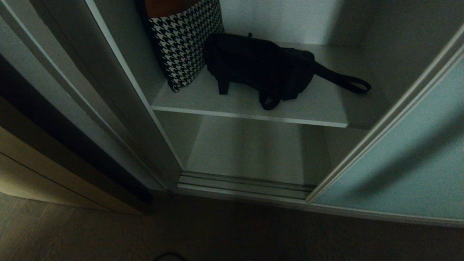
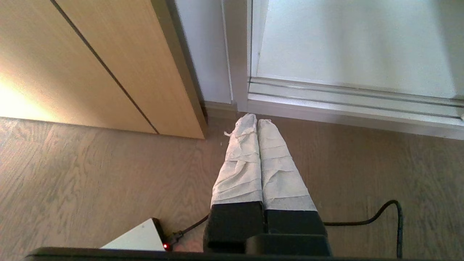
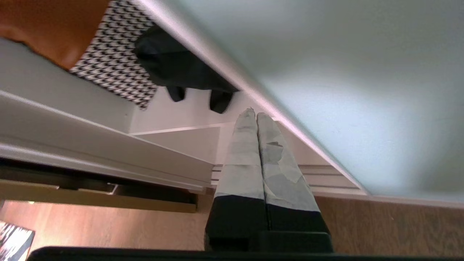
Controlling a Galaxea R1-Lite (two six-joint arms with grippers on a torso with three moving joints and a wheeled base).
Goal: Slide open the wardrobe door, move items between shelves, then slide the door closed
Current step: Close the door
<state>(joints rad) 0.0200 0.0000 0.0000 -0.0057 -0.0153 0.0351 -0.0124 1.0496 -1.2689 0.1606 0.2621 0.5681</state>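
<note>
On the upper shelf [image 1: 250,105] of the opened wardrobe lies the black fabric bag [image 1: 259,67], slumped on its side with its long strap loop [image 1: 348,82] trailing toward the sliding wardrobe door [image 1: 398,156]. Just beside the bag, and touching it at one end, a houndstooth-patterned bag [image 1: 183,43] leans against the wardrobe's inner side wall; an orange-brown surface shows at its top. Below, the lower shelf [image 1: 250,152] is seen behind the floor track [image 1: 243,185]. The frosted teal door stands slid aside to the robot's right, its pale metal frame edge [image 1: 384,119] bordering the opening.

Neither arm appears in the head view. Seen from its own wrist camera, the right claw [image 3: 253,114] is pressed closed with its tape-wrapped fingers [image 3: 243,159] together, holding nothing; it points toward the opening beside the door frame, with the black bag [image 3: 181,70] beyond its tips and apart from them, one shelf level up from the track.

The left claw [image 2: 252,119] is likewise closed and empty, hanging over the wooden floor [image 2: 90,174] near the corner where the beige wooden cabinet [image 2: 108,61] meets the wardrobe frame, well apart from the bag. A black cable [image 2: 380,214] lies on the floor behind it.
</note>
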